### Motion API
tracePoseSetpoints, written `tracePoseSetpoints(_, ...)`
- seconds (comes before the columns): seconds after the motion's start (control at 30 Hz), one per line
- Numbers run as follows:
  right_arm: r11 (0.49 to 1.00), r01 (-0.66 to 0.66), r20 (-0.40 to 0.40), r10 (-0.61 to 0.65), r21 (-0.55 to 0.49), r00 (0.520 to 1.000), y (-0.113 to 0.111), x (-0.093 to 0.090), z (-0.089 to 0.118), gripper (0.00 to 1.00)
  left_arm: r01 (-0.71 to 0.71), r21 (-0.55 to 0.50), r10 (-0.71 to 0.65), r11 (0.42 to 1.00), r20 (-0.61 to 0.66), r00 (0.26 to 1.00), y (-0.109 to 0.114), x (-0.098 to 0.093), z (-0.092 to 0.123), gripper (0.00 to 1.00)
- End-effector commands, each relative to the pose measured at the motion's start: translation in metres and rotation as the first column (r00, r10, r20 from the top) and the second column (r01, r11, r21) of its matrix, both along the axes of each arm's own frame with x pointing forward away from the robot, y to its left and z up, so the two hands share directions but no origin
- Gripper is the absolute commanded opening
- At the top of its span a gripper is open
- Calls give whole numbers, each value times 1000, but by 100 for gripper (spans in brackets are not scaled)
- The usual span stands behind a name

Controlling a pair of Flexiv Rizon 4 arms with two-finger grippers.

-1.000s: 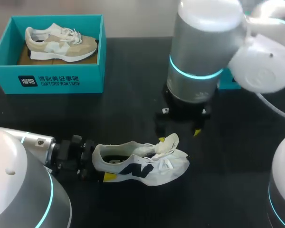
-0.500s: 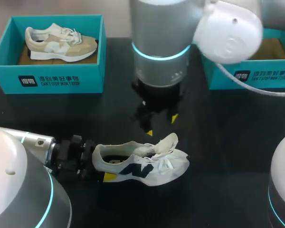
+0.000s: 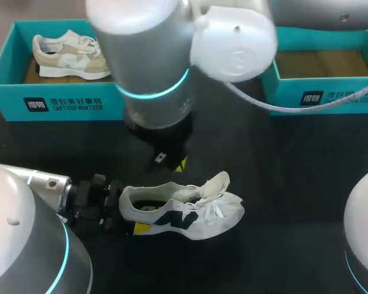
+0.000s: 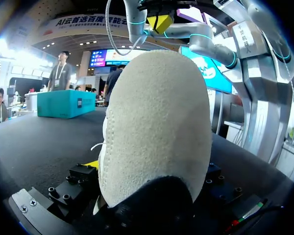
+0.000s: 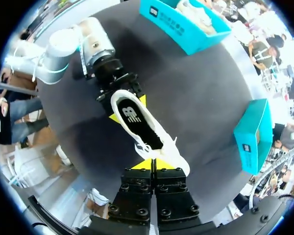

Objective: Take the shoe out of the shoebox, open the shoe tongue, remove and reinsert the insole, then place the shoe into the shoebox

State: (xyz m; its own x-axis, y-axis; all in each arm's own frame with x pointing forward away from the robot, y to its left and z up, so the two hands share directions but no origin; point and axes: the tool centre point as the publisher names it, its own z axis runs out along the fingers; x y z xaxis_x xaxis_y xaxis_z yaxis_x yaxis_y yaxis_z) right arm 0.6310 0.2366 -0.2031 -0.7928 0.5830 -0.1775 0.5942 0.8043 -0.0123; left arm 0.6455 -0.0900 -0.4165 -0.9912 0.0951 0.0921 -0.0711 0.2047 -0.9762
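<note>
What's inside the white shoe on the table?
Inside the white shoe lies a dark insole with a white logo near the heel. Its front end is hidden under the tongue and laces, so the toe space cannot be seen.

Overhead plus wrist views, shoe (image 3: pixel 184 211) shared

Shoe (image 4: pixel 157 127) — rough suede heel; table (image 3: pixel 306 159) — matt black.

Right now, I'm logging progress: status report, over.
Left gripper shut on shoe heel, shoe on table. Right gripper shut, empty, above shoe. Tongue up, insole in. Nothing in the way.
</note>
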Motion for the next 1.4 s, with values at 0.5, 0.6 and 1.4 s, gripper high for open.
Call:
tracePoseSetpoints(0.5, 954, -293, 128, 298, -62, 946, 42, -6, -10, 0, 0, -1, 0, 1000, 0, 1000, 1, 0, -2, 0)
tracePoseSetpoints(0.6, 954, -293, 128, 298, -62, 946, 42, -6, -10, 0, 0, -1, 0, 1000, 0, 1000, 1, 0, -2, 0)
tracePoseSetpoints(1.4, 899, -431, -89, 425, -78, 901, 55, 9, -60, 0, 0, -1, 0, 1000, 0, 1000, 1, 0, -2, 0)
